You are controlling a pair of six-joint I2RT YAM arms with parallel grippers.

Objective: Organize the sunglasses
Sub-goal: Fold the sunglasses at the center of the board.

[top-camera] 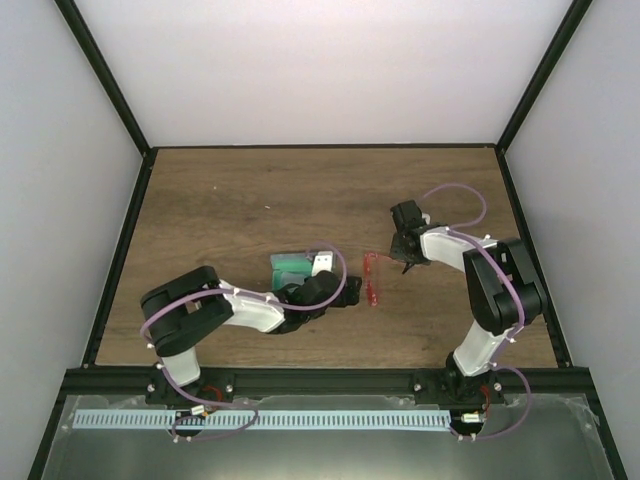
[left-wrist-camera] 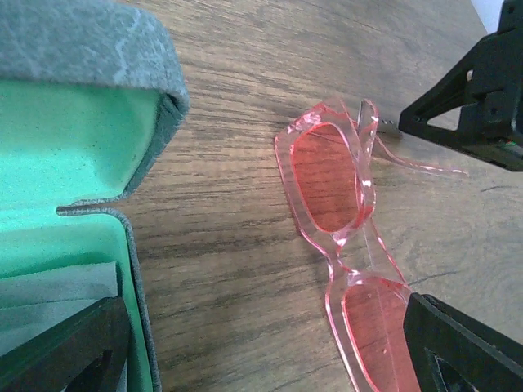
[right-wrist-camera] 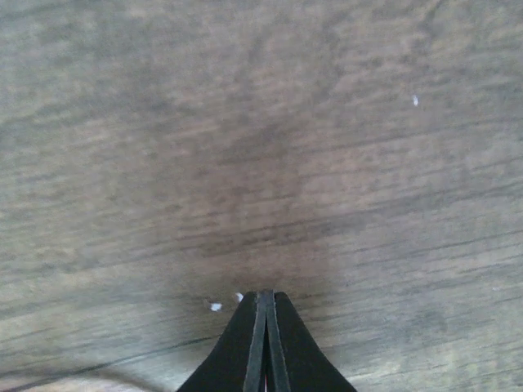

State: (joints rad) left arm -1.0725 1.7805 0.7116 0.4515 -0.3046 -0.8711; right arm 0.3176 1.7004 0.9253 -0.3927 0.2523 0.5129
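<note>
Beside the open glasses case, the left end effector is spread wide. The sunglasses lie on the surface at its 3 o'clock, long axis 12-to-6. Nearer them, at their 2 o'clock, the right end effector is pressed together by one temple.
</note>
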